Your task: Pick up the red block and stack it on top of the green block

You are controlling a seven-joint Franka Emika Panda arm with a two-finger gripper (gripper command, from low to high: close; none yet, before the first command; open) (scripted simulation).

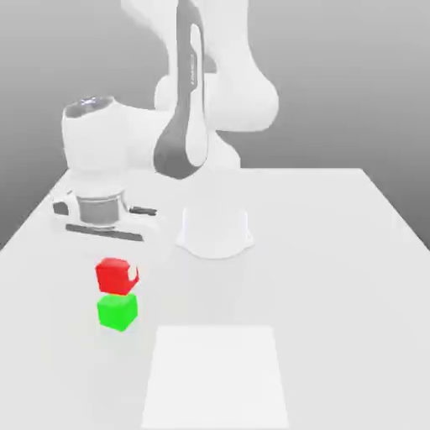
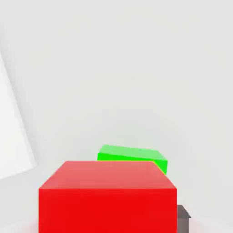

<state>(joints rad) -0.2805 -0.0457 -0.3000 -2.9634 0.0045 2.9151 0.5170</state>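
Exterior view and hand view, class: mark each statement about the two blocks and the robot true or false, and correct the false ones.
1. The red block sits directly above the green block. True.
2. The red block lies on the white square patch. False: it is off the patch, toward the exterior view's left.
3. The gripper is over the two blocks. True.
4. The green block stands at the exterior view's right edge of the table. False: it is on the left side, under the red block.
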